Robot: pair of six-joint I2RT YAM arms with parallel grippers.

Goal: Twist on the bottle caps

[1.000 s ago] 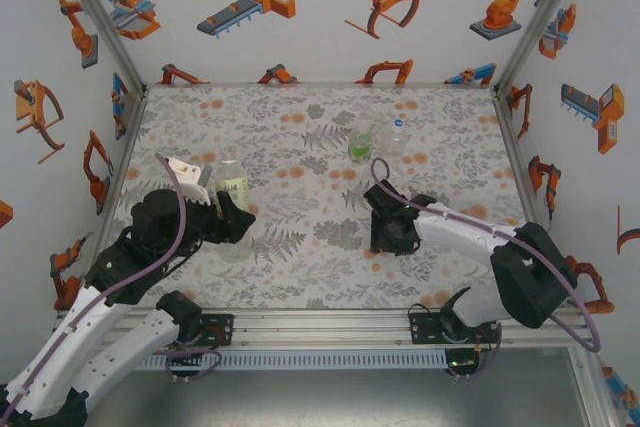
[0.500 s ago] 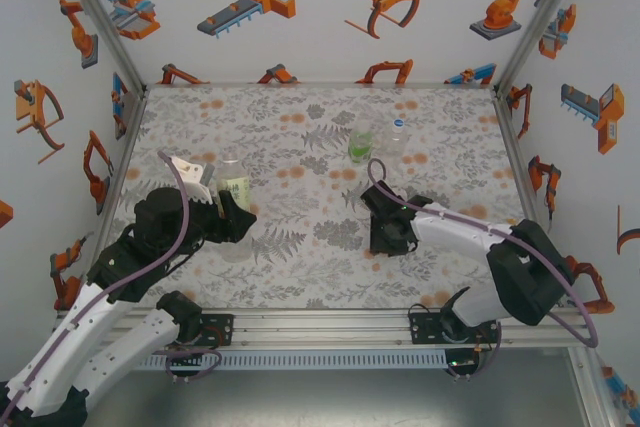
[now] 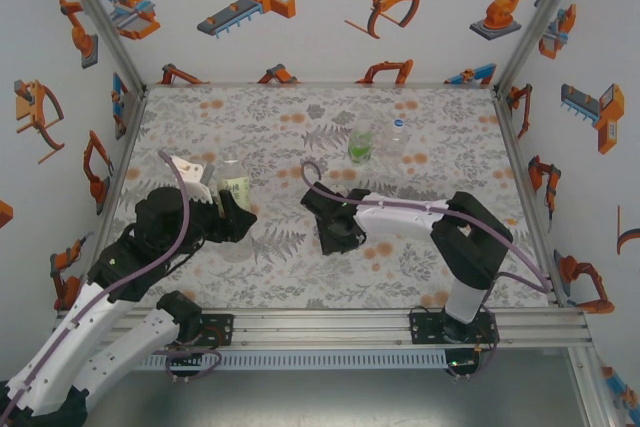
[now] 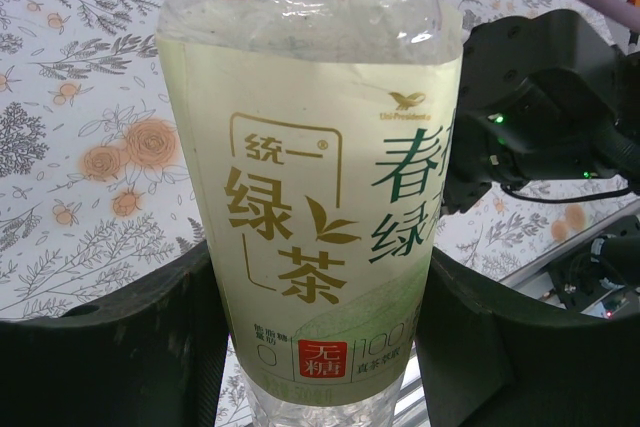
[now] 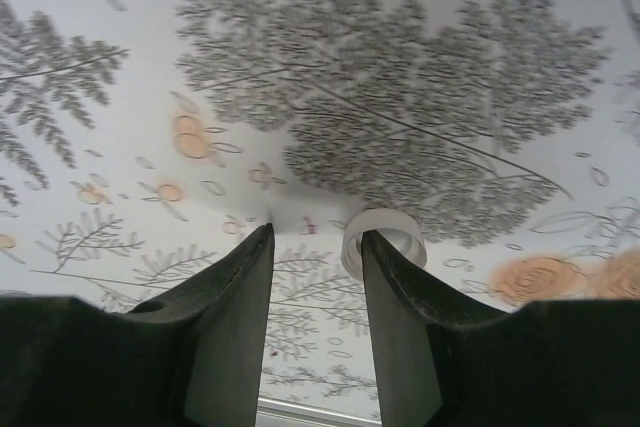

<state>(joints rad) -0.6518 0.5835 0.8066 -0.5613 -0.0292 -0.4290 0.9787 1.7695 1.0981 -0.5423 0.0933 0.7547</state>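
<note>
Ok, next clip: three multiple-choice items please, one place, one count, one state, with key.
1. Where do the green-label bottle and the plain bottle stand?
A) far half of the table, side by side
B) at the near edge
C) far left corner
2. How many bottles in all?
A) two
B) three
C) five
3. The left gripper is:
A) open
B) shut on a cap
C) shut on the yellow-green-label bottle
Key: 1A, the top view shows them together, right of centre; 2B, those two plus the held one; 3C, its fingers flank that bottle in the left wrist view.
</note>
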